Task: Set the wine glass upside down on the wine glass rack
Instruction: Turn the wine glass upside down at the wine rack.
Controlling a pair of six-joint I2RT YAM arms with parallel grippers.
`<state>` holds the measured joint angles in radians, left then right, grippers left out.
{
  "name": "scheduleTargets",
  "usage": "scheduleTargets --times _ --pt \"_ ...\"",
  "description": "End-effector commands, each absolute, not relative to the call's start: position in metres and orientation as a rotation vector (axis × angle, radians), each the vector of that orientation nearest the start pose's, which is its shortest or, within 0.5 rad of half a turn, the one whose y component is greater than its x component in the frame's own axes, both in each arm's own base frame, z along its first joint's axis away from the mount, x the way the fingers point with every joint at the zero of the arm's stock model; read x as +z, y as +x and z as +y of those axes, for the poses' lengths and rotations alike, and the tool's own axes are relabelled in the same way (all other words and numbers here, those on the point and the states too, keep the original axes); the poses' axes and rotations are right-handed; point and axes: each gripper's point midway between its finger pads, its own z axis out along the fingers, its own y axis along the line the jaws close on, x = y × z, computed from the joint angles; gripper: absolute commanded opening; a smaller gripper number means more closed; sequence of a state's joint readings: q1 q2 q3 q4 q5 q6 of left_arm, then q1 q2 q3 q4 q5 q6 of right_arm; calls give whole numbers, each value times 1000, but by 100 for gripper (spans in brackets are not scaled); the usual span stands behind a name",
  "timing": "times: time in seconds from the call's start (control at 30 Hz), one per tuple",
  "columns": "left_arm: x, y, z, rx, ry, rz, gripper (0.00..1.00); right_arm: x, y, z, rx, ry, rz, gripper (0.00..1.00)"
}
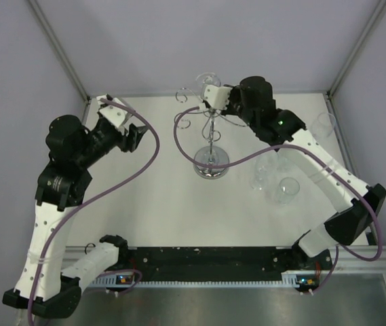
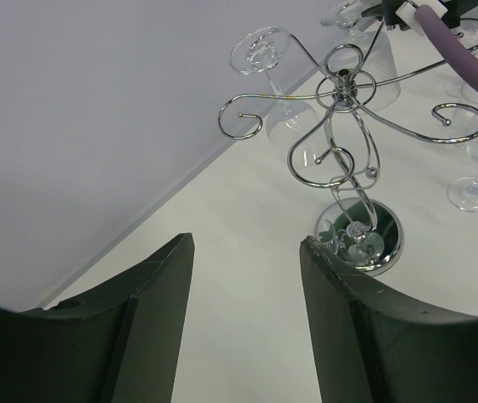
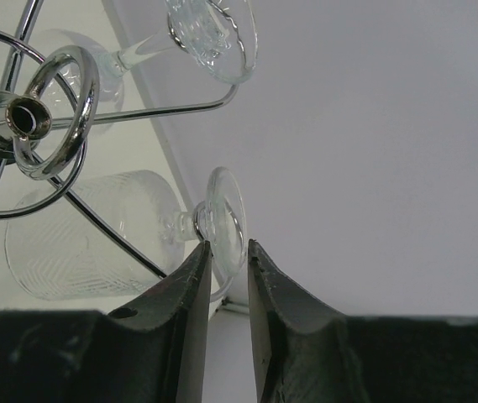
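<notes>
From above, the wine glass rack (image 1: 211, 165) stood toward the far edge of the worktop, mid-width. The right gripper (image 1: 211, 95) reached over its scroll arms, probably to feed a stem into a curl. The left gripper (image 1: 137, 138) hung released toward the far-left corner, holding nothing. Spare glasses (image 1: 287, 190) stood empty nearer the right edge.

The left wrist view showed its fingers (image 2: 159, 294) spread wide, one hung glass (image 2: 265, 52) already inverted on an arm, and the wine glass (image 2: 379, 63) at the rack's top beneath the right arm.

The right wrist view showed the fingers (image 3: 192, 294) opening at the wine glass's foot rim, bowl lying sideways and empty against the wires, not yet hanging.
</notes>
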<state>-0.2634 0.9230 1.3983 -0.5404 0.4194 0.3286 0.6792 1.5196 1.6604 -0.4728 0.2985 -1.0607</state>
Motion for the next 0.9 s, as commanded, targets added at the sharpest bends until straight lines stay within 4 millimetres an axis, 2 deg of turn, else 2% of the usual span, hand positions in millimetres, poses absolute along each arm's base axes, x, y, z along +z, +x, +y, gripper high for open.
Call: scheduleTargets --times 0.0,0.33,0.53,0.63,0.77,0.83,0.87 --pt "449 257 -129 -268 763 1396 59 423 391 211 -515 -1189 1325 24" --pt "448 253 -126 -253 762 1398 60 424 382 208 -506 -1169 1345 29" --pt "448 250 -125 -254 757 1402 60 433 368 195 -485 -1097 1396 35" --pt "448 249 -124 -264 748 1412 62 433 356 185 -450 -1057 1437 47" --pt "448 248 -125 -284 737 1431 66 435 337 170 -388 -974 1480 51" --pt "446 248 -125 -294 727 1443 67 433 327 162 -356 -931 1512 63" --pt "444 249 -126 -301 726 1452 67 431 322 158 -335 -907 1528 65"
